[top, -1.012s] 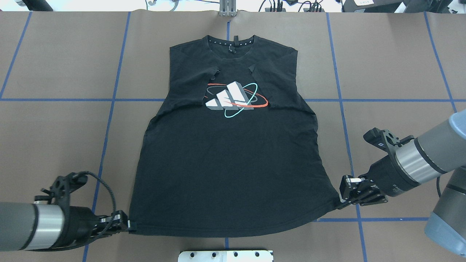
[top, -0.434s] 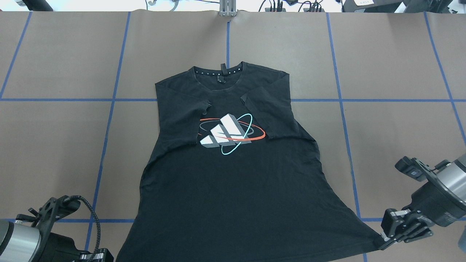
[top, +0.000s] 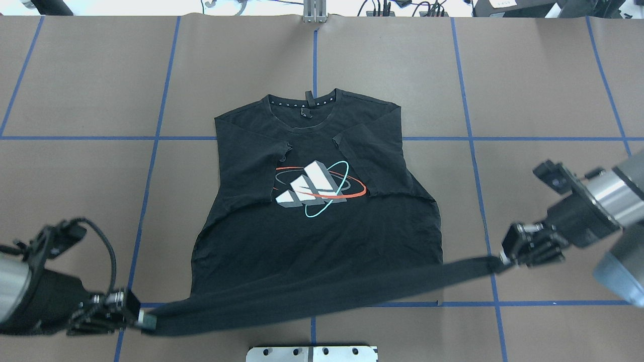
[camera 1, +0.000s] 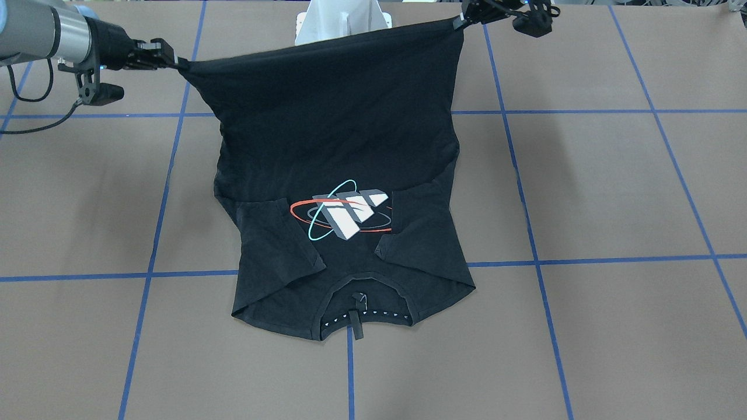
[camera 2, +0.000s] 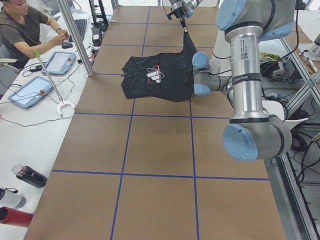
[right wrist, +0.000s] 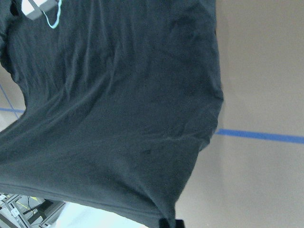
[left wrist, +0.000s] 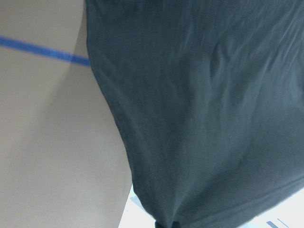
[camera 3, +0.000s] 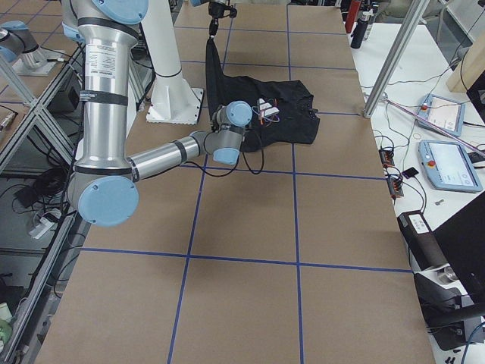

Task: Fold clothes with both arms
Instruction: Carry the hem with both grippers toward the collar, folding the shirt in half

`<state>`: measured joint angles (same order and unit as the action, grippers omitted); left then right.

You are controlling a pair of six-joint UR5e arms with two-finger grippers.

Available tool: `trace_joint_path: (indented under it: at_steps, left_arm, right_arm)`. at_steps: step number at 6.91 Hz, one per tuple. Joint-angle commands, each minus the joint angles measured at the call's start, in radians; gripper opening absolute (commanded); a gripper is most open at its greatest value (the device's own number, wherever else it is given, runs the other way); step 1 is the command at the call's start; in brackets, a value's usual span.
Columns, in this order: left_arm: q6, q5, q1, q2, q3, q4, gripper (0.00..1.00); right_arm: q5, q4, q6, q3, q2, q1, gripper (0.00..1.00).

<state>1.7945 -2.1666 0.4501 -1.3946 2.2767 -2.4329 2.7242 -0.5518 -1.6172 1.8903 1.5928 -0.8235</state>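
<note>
The black T-shirt (top: pixel 317 236) lies logo up on the table, sleeves folded in, collar at the far side (camera 1: pixel 356 306). Its bottom hem (top: pixel 322 296) is lifted off the table and stretched taut between both grippers. My left gripper (top: pixel 136 317) is shut on the hem's left corner; it shows at the top right in the front view (camera 1: pixel 461 22). My right gripper (top: pixel 505 257) is shut on the hem's right corner, and shows at the left in the front view (camera 1: pixel 175 61). Both wrist views show black cloth hanging from the fingers (left wrist: pixel 204 118) (right wrist: pixel 118 109).
The brown table (top: pixel 553 75) carries a grid of blue tape lines. The robot's white pedestal base (camera 1: pixel 341 20) stands at the near edge behind the hem. An operator (camera 2: pixel 20 30) sits with tablets at a side desk (camera 2: pixel 30 90). Bottles (camera 2: pixel 25 177) stand there too.
Both grippers first pulled the shirt toward the robot, then rose with the hem corners. The hem now hangs lifted above the table and is still at the shirt's near end.
</note>
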Motion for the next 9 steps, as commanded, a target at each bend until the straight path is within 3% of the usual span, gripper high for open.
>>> trace_joint_path:
  at_steps: [1, 3, 6, 9]
  left_arm:
    - [-0.046, -0.041, 0.145, -0.139, -0.113, 0.002, 0.0]
    - [-0.07, -0.039, 0.256, -0.289, -0.271, 0.029, 0.0]
    - [-0.267, -0.03, 0.422, -0.458, -0.386, 0.233, 0.0]
    - [-0.293, 0.028, 0.426, -0.538, -0.547, 0.218, 0.0]
  right_arm:
    - [0.002, -0.003, 0.0, -0.107, -0.167, -0.149, 0.0]
    - [0.0, -0.002, 0.013, -0.192, -0.247, -0.248, 0.0]
    - [-0.093, -0.002, 0.013, -0.311, -0.338, -0.253, 0.0]
    - [-0.178, -0.002, 0.04, -0.443, -0.424, -0.246, 0.0]
